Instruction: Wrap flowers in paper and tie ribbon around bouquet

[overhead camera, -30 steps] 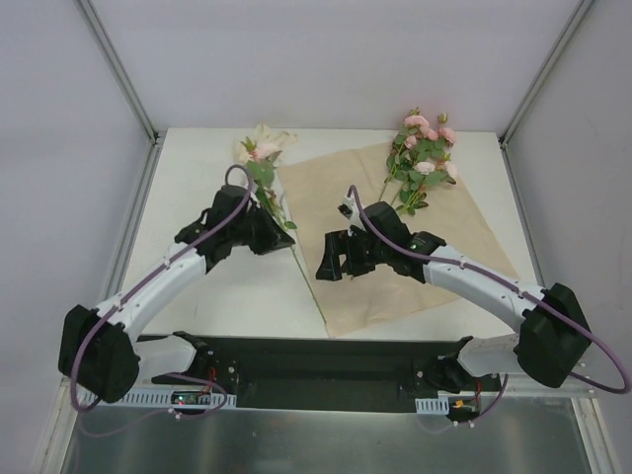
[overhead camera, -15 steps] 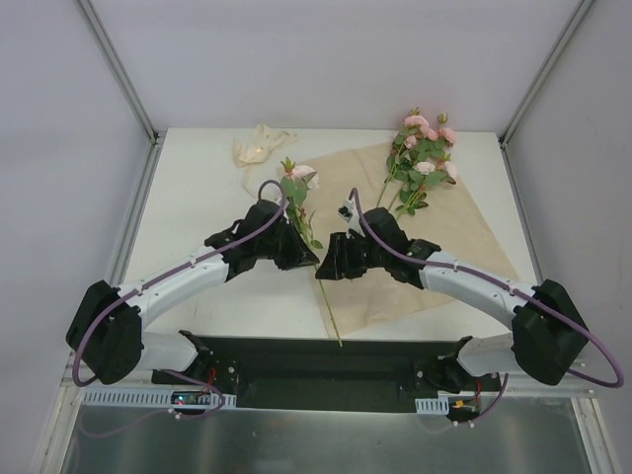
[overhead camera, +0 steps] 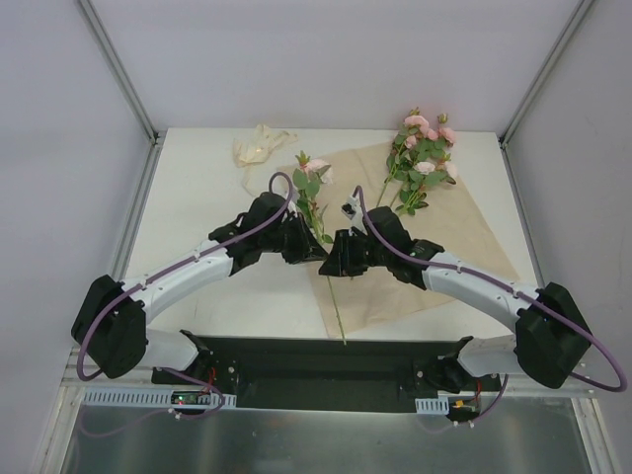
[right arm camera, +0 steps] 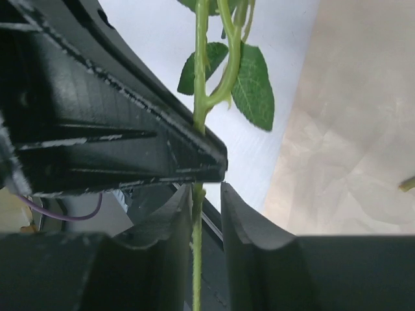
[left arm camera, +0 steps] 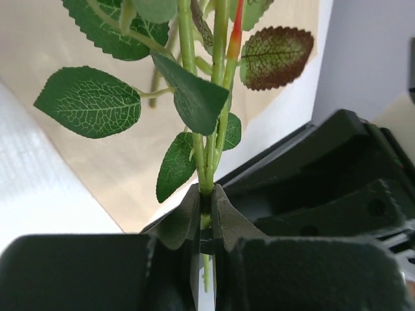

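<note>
Nearest the arm bases, the bare lower end of a single flower stem (overhead camera: 337,308) is seen along the near left edge of the paper (overhead camera: 464,227), pointed toward the table's near side. Just beyond that end, the stem is passed between the fingers of the right gripper (right arm camera: 206,194). Its jaws are held narrowly apart: the stem is laid against one finger and a gap is left to the other, so nothing is clamped there.

Directly past it, and very close to it, the left gripper (left arm camera: 205,194) is closed tight on the same stem, which is pinched between its fingertips. Beyond those fingertips, the stem's green leaves and its pink bloom (overhead camera: 316,170) are carried toward the far side, by the paper's left edge.

Farther back and to the right, the rest of the flowers (overhead camera: 425,148) are laid on the far corner of the paper, well apart from both grippers. At the far left of the table (overhead camera: 193,188), the ribbon (overhead camera: 259,146) is left in a loose bunch.
</note>
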